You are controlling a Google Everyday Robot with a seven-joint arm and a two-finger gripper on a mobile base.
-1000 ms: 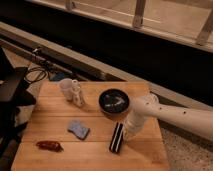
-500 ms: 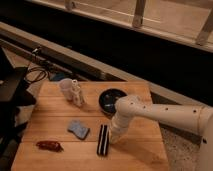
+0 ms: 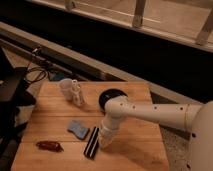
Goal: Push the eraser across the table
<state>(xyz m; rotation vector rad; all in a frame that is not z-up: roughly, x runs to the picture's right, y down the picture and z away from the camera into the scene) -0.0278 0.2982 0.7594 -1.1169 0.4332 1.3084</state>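
Note:
The eraser (image 3: pixel 92 142), a narrow black block with pale lengthwise stripes, lies on the light-brown wooden table (image 3: pixel 135 150) near its front edge, just right of the blue pad. My gripper (image 3: pixel 104 137), at the end of a white arm reaching in from the right, is down at the table against the eraser's right side.
A blue sponge-like pad (image 3: pixel 78 129) lies just left of the eraser. A small red-brown object (image 3: pixel 49 145) sits at the front left. A dark bowl (image 3: pixel 110 98) and a white bottle-like object (image 3: pixel 73 91) stand at the back. Black equipment and cables (image 3: pixel 15 95) are left of the table.
My arm has swept left across the table, and the eraser has slid left with it, ending close to the blue pad.

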